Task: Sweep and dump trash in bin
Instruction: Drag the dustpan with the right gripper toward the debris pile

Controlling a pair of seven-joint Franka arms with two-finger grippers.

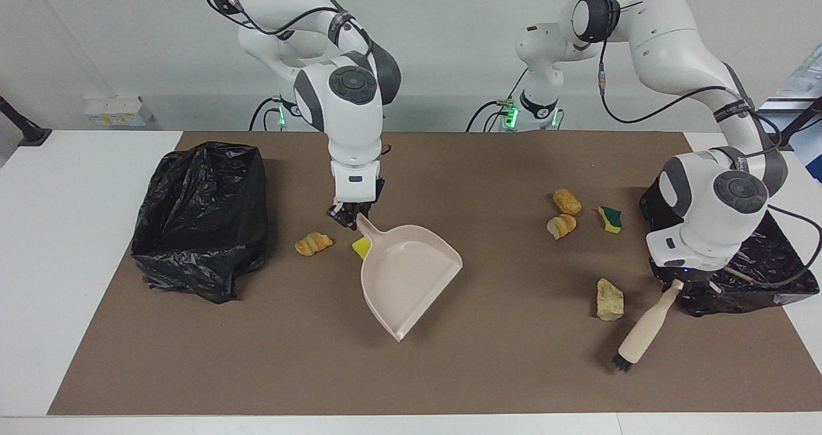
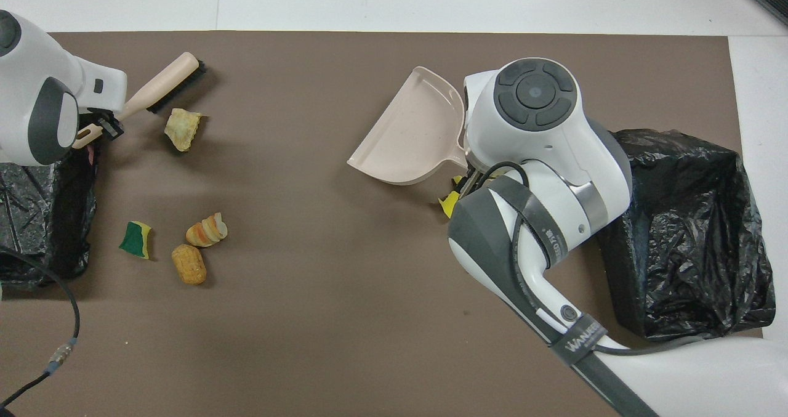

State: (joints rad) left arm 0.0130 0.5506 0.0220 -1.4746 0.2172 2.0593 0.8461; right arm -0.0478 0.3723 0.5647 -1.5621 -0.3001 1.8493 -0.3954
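My right gripper (image 1: 350, 216) is shut on the handle of the beige dustpan (image 1: 408, 274), which slants down to the mat; the pan also shows in the overhead view (image 2: 412, 137). A yellow sponge piece (image 1: 361, 247) and a croissant chunk (image 1: 313, 243) lie beside the handle. My left gripper (image 1: 677, 285) is shut on the beige brush (image 1: 645, 329), bristles down by the mat. A tan chunk (image 1: 609, 299) lies beside the brush. Nearer the robots lie a bread chunk (image 1: 567, 201), a striped croissant piece (image 1: 561, 226) and a green-backed sponge (image 1: 610, 219).
A black-bagged bin (image 1: 202, 220) stands at the right arm's end of the brown mat (image 1: 501, 371). A second black-bagged bin (image 1: 758, 274) stands at the left arm's end, under the left wrist. White table borders the mat.
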